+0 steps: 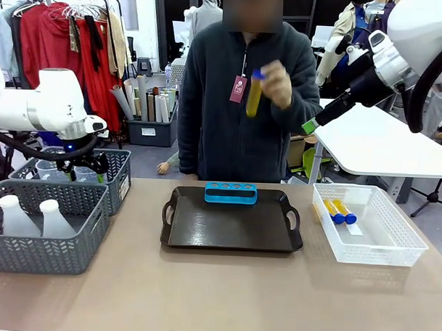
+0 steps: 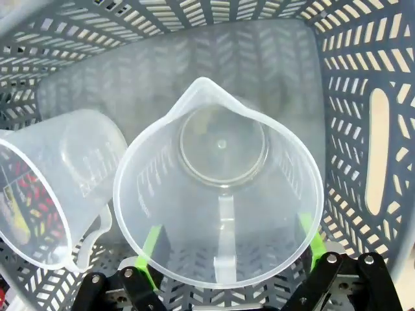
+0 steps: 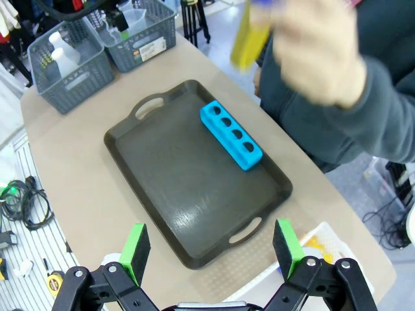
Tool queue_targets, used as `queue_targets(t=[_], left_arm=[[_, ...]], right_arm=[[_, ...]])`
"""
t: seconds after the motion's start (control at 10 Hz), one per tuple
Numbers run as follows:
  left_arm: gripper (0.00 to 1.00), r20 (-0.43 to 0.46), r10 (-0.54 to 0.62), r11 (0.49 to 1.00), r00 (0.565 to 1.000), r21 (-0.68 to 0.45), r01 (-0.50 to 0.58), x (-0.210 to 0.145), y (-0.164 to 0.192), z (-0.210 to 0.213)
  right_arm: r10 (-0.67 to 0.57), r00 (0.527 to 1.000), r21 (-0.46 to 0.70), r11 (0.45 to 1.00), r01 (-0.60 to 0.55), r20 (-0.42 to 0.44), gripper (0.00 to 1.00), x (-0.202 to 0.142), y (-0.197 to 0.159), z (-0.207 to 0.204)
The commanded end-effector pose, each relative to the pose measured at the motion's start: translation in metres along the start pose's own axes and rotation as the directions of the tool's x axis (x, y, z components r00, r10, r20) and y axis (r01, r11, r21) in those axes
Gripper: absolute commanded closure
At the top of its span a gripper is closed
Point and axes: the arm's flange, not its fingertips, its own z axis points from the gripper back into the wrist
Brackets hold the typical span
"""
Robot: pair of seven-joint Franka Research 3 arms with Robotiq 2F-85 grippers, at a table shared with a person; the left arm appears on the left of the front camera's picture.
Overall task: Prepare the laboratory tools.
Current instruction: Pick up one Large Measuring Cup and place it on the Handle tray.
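From the front: left gripper (image 1: 86,172) lowered into the rear grey plastic lattice basket (image 1: 120,182); right gripper (image 1: 310,126) raised high at the right, finger spread not discernible here; small yellow-liquid test tube with blue cap (image 1: 254,95) held near upright, cap up, in the person's hand (image 1: 279,84) above the dark rectangular tray (image 1: 233,230); two more such tubes (image 1: 338,211) lying flat in the white mesh basket (image 1: 392,248), caps toward the robot's side; blue four-hole tube rack (image 1: 231,193) at the tray's far edge; two white translucent conical flasks (image 1: 30,217) upright in the near grey basket; pink tag (image 1: 238,88) on the person's jacket, print unreadable.

From the left wrist: green pads (image 2: 150,241) spread wide, one on each side of the clear handled measuring beaker (image 2: 220,162); contact with its wall not discernible, nothing clamped; beaker upright in the basket, mouth toward the camera, long axis along the fingers, spout toward picture top; second clear beaker (image 2: 58,184) just beside it, tilted; moulded graduation marks on both, figures unreadable.

From the right wrist: green pads wide apart, nothing between them; tray and rack far below; tube blurred, cap at picture top; white sticker (image 3: 153,46) on a grey basket, print too small.
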Motion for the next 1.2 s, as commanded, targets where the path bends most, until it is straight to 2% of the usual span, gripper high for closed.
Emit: queue_targets(t=[0.0,0.4,1.1], left_arm=[[0.20,0.026,-0.022,1.000,0.999,0.014,0.021,-0.005,0.004,-0.001],[1.00,0.031,-0.020,1.000,0.999,0.017,0.020,-0.005,0.006,0.000],[1.00,0.030,-0.013,1.000,0.999,0.025,0.012,-0.011,0.006,0.011]], right_arm=[[-0.004,1.000,0.013,1.000,0.004,0.017,0.00,0.000,-0.001,0.001],[-0.004,1.000,0.013,1.000,0.004,0.017,0.00,0.000,-0.001,0.001],[-0.004,1.000,0.013,1.000,0.004,0.017,0.00,0.000,-0.001,0.001]])
